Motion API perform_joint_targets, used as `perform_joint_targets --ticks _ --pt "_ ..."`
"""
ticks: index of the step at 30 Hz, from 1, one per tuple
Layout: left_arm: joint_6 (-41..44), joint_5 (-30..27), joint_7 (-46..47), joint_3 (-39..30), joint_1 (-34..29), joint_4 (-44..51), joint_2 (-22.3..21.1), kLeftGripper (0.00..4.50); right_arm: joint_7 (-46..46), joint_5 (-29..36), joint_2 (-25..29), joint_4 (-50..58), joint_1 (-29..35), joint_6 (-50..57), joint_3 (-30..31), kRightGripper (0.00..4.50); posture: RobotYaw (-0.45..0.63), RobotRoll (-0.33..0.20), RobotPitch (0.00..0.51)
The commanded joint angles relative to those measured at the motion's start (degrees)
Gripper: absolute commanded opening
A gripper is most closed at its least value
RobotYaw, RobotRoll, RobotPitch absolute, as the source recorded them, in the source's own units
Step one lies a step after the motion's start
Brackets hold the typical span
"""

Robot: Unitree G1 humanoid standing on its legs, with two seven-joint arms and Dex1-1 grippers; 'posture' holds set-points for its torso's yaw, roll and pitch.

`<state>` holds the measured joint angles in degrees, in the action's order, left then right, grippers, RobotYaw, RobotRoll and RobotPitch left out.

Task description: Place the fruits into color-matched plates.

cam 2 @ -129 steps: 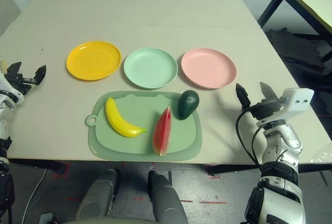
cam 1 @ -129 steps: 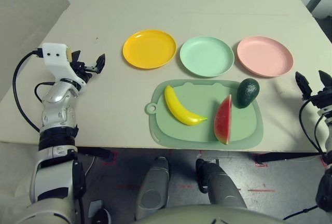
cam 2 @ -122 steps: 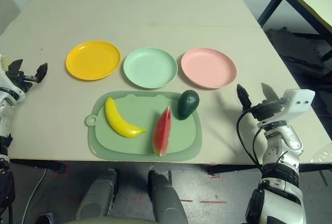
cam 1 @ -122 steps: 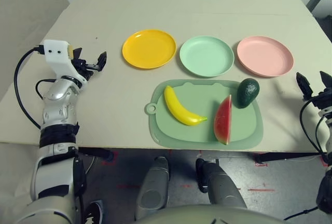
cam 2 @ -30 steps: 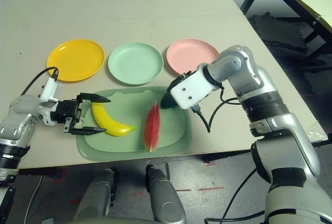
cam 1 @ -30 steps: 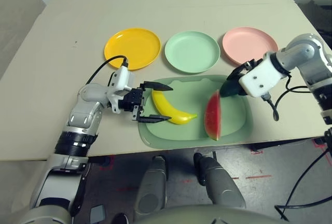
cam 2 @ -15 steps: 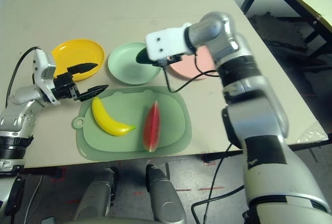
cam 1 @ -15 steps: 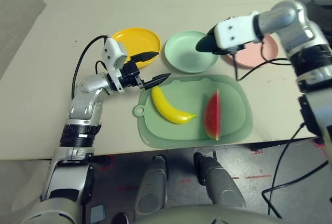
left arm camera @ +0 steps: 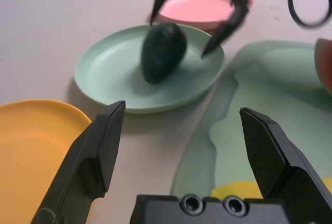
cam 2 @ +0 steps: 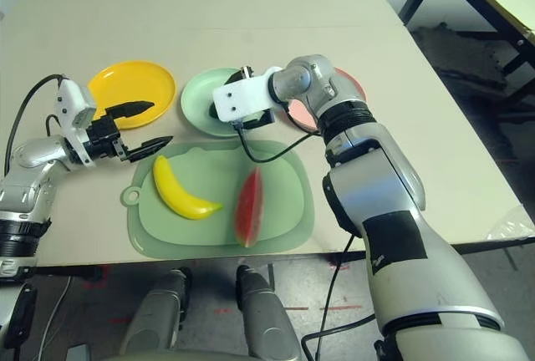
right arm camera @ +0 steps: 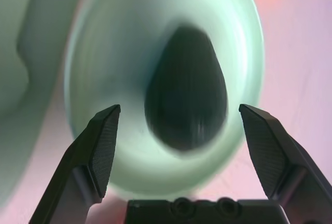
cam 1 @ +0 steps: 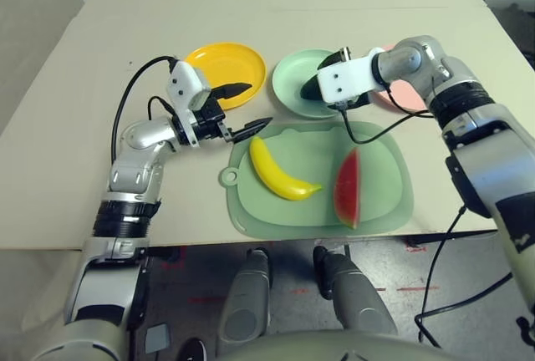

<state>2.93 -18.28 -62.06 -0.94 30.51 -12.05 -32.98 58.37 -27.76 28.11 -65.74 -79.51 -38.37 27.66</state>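
The avocado [left arm camera: 163, 53] is resting in the green plate [left arm camera: 93, 73], the right gripper [right arm camera: 179, 109] hovering open above it; the left gripper [left arm camera: 181, 109] is gaping by the mat's [cam 1: 292, 226] left corner.

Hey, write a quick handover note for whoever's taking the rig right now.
Right gripper: open over the mint plate, avocado between its fingers, not gripped.
Left gripper: open, empty, near the yellow plate.
Done: avocado on mint plate.
Left: banana to yellow plate, watermelon wedge to pink plate; both lie on the green mat.
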Motion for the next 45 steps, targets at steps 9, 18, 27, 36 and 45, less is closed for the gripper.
perform_joint_targets --ticks 9,18,27,36,45 --pt "0.16 -8.93 -27.86 2.86 -3.26 1.74 -6.75 4.50 33.93 24.89 18.28 49.39 10.68 12.75 2.45 4.48 -0.07 0.000 0.238" --pt "1.14 -9.19 -28.86 3.98 -2.97 3.87 -4.98 4.50 34.13 33.75 24.94 81.45 22.01 33.36 5.38 4.48 -0.07 0.000 0.245" --pt "1.88 -9.56 -27.98 3.65 -3.47 5.55 -5.11 4.50 34.06 27.86 19.45 78.38 24.90 31.71 5.88 4.48 -0.05 0.000 0.249" --pt "2.30 -9.88 -27.07 2.96 -4.17 6.88 -5.99 4.50 33.58 21.40 15.96 71.10 28.91 24.95 7.20 4.48 -0.04 0.000 0.256" --pt "2.14 -9.79 -26.47 2.88 -4.49 7.02 -6.40 4.50 33.30 19.26 13.11 68.37 31.20 25.17 6.69 3.78 -0.03 0.000 0.257"
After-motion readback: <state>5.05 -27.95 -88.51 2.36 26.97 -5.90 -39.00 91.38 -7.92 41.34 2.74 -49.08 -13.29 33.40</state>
